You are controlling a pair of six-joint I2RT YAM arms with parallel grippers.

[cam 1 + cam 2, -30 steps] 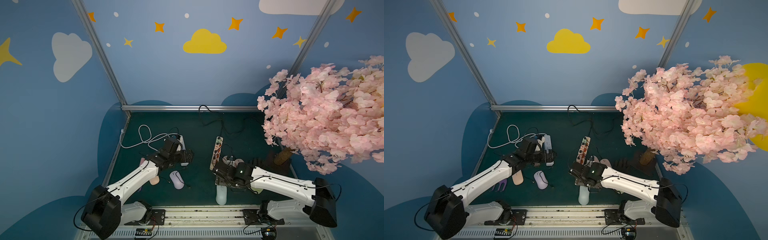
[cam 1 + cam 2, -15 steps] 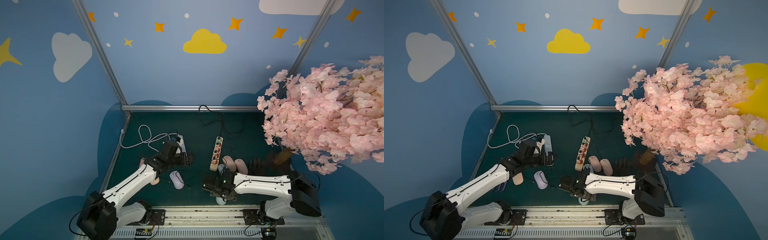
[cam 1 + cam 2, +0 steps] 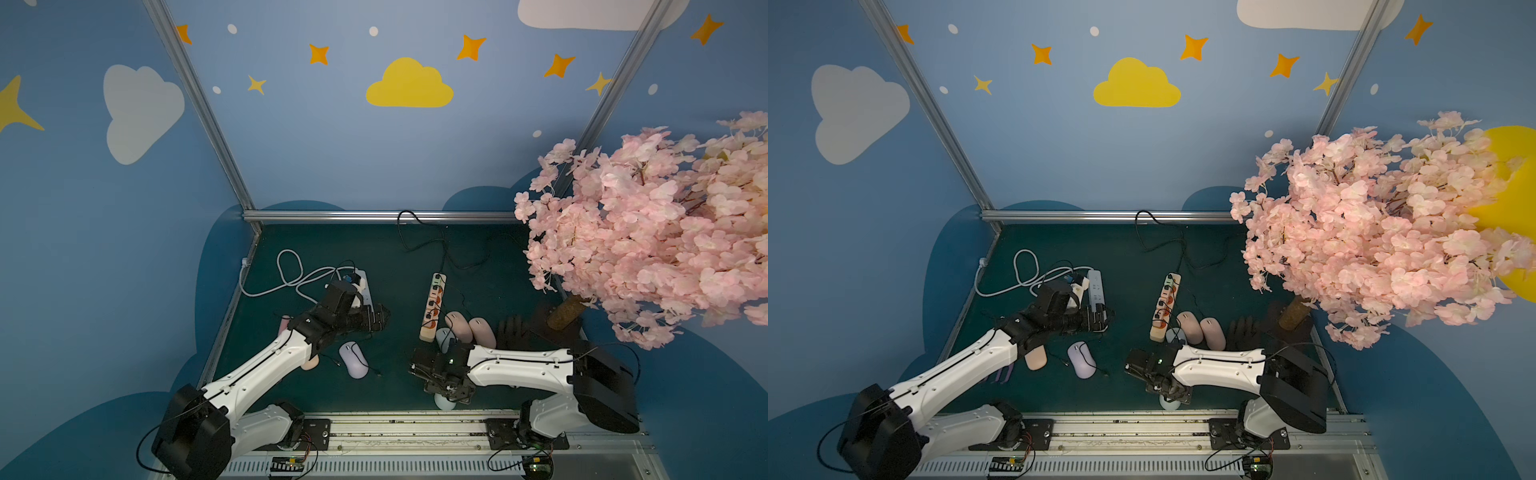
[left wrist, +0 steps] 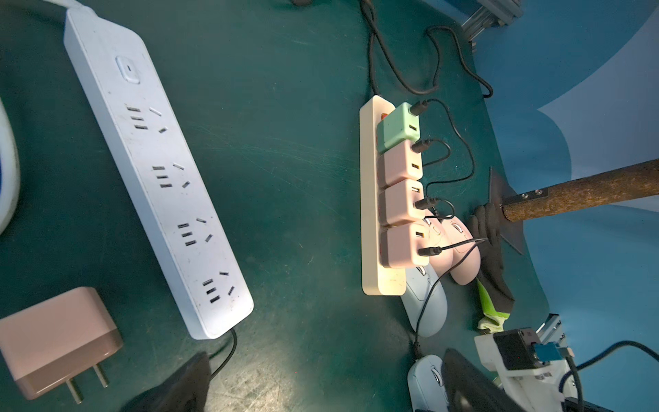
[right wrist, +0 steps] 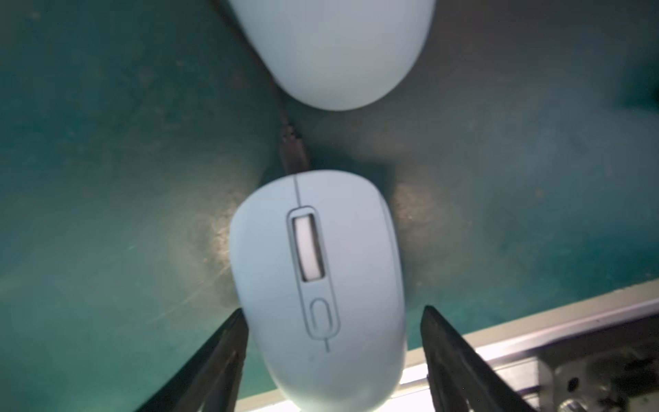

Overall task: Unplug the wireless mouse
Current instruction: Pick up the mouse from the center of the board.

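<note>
Presently the right gripper (image 5: 334, 311) straddles the mouse (image 5: 271, 257), jaws apart, unclamped; next it must pinch firmly while the plug (image 5: 294, 153) comes free.

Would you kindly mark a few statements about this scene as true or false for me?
1. The right gripper has its jaws either side of the blue mouse. True.
2. A cable is plugged into that mouse's front. True.
3. The beige power strip holds four green chargers. False: one green charger, three pink chargers.
4. The left gripper has its jaws shut. False: they are open.
5. The loose pink charger sits plugged into the white power strip. False: it lies beside it, unplugged.
</note>
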